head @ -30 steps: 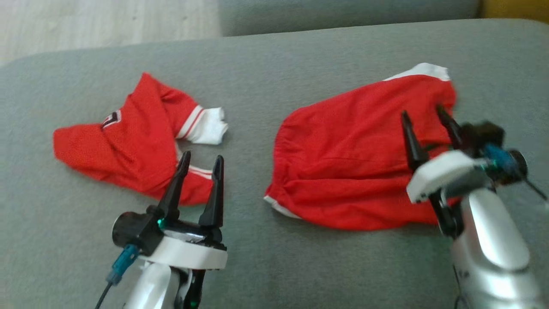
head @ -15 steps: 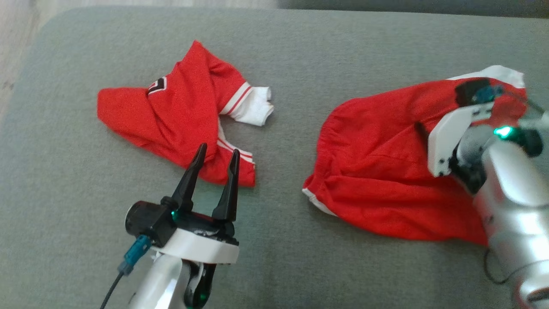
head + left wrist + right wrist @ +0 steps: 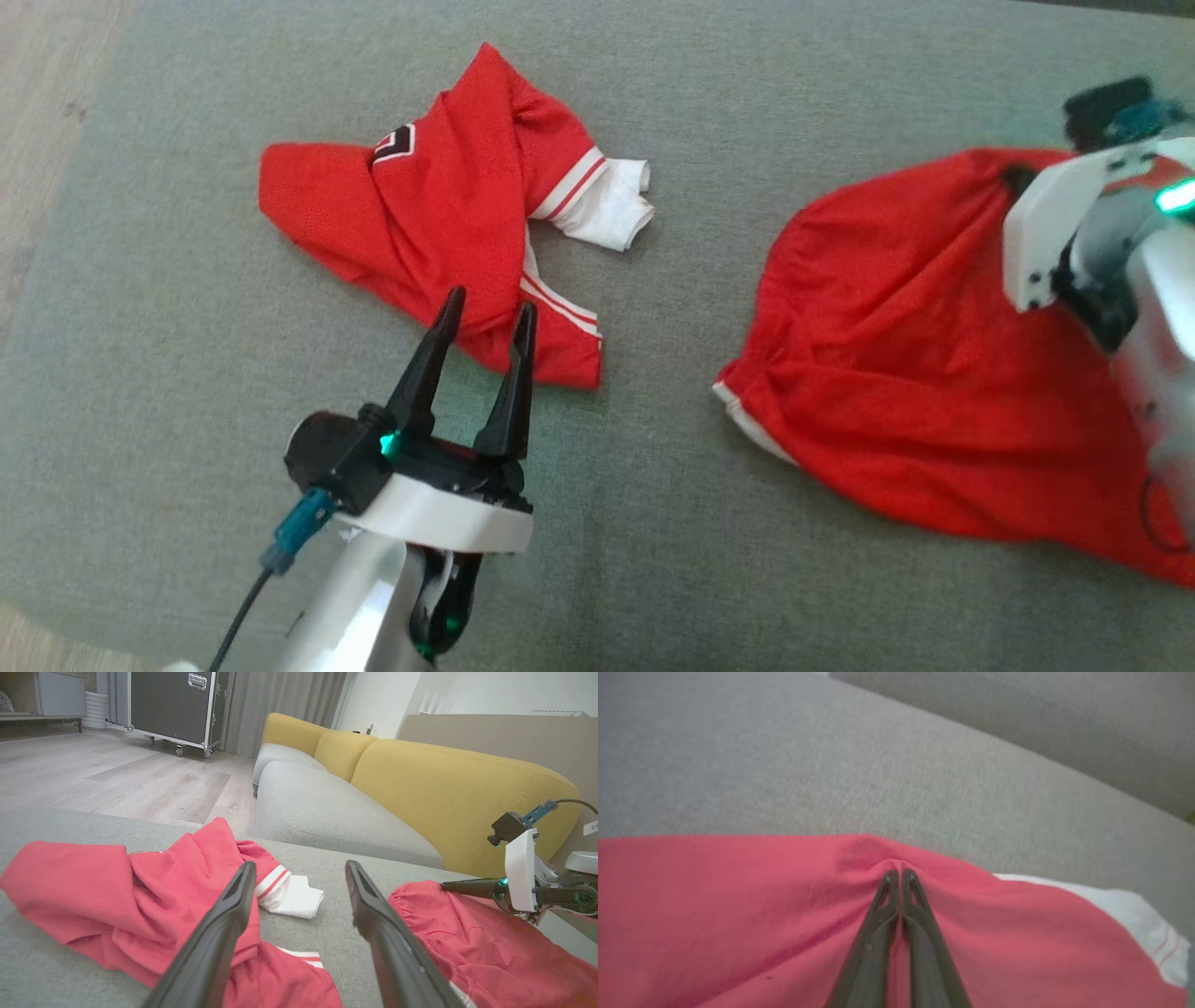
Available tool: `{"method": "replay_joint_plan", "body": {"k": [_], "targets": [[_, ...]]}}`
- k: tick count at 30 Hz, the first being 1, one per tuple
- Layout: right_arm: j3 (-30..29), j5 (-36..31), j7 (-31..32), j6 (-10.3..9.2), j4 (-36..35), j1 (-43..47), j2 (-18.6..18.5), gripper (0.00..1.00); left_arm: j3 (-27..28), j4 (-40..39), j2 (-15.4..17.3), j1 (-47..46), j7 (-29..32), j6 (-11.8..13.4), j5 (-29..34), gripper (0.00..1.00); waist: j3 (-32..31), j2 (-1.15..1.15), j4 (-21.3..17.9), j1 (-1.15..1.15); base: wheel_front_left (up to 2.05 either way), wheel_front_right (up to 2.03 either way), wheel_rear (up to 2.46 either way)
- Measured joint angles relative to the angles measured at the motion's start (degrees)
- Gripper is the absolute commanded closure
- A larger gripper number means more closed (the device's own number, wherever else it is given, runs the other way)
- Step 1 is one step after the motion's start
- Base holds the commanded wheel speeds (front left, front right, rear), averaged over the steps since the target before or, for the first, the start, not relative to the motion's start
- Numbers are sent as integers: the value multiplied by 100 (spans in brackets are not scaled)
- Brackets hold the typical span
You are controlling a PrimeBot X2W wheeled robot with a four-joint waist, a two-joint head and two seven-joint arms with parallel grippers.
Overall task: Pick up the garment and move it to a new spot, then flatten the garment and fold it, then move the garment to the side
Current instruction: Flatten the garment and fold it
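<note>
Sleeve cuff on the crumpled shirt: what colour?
The sleeve cuff is white, beside red-and-white stripes; clearest in the head view.

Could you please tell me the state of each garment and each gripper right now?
Jersey: crumpled on the cushion, not gripped.
Shorts: rumpled, one fold pinched up at the far edge.
Left gripper: open, over the jersey's near edge.
Right gripper: shut on the shorts.

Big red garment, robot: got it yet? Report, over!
Right tool shut, pinching big red garment. Left tool open, near red jersey. Jersey lies apart, not blocking.
</note>
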Motion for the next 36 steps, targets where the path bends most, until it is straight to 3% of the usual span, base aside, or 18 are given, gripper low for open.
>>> {"method": "replay_joint_plan", "body": {"k": [11, 12, 13, 14, 26, 32, 36], "targets": [[413, -840, -1402, 0, 680, -1287, -275, 100, -142, -32, -9, -158, 0, 0, -64, 0, 185, 0, 317, 0, 0, 0, 0], [449, -992, -1586, 0, 891, -1372, -282, 58, -142, -33, -10, -187, 0, 0, -81, 0, 205, 0, 356, 0, 0, 0, 0], [449, -992, -1586, 0, 891, -1372, -282, 58, -142, -33, -10, -187, 0, 0, -81, 0, 205, 0, 356, 0, 0, 0, 0], [434, -1006, -1642, 0, 1005, -1391, -272, 0, -140, -35, -10, -207, 0, 0, -82, 0, 211, 0, 363, 0, 0, 0, 0], [241, -872, -2660, 0, 1667, -1439, 221, 0, 147, -67, -12, -210, -9, 0, 44, 0, -74, 0, -94, -1, 0, 0, 0], [213, -546, -3198, 0, 1558, -1231, 410, 0, 409, -122, -13, -101, -18, 0, 136, 0, -410, 0, -552, -1, 0, 0, 0], [67, -266, -3372, 0, 1010, -742, 533, 0, 526, -148, -12, 108, -18, 0, 187, 0, -697, 0, -960, -1, 0, 0, 0]]}}
